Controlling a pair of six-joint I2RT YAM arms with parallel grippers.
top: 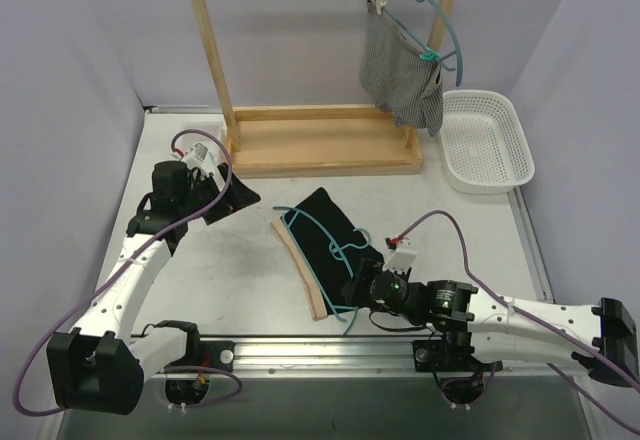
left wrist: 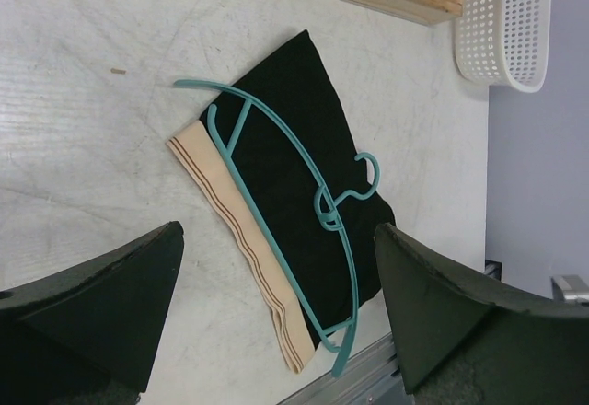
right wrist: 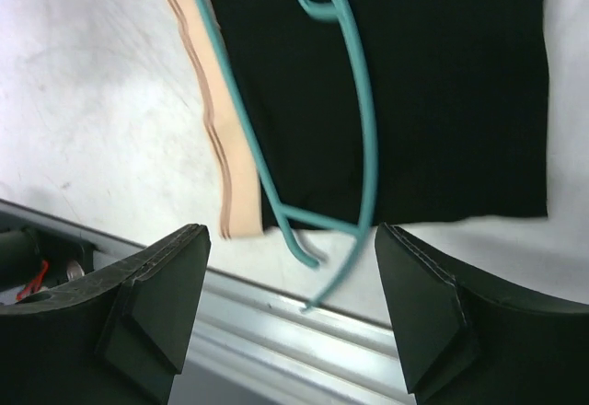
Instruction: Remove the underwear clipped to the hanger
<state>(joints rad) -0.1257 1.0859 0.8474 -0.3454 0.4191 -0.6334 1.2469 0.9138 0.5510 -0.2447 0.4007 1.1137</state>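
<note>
The right pincer [right wrist: 290,306] is held open over the near end of the teal hanger [right wrist: 370,138], which lies on the black underwear [right wrist: 442,92] on the bench [right wrist: 83,83]. The left pincer [left wrist: 276,308] is also open, nearby. Freeing this pair is judged to be the step in hand, so the hanger must be gripped next. The grey underwear [top: 400,75] is hung on the rack [top: 213,50].

black briefs [top: 325,228] with a tan waistband [top: 300,268], teal hanger [top: 330,245] on top; grey fine-striped briefs [top: 398,78]; white basket [top: 488,142].

Hanger [left wrist: 324,210] lies on underwear [left wrist: 294,92] mid-table; second hanger [top: 452,22] hangs on rack [top: 320,145] behind
</note>
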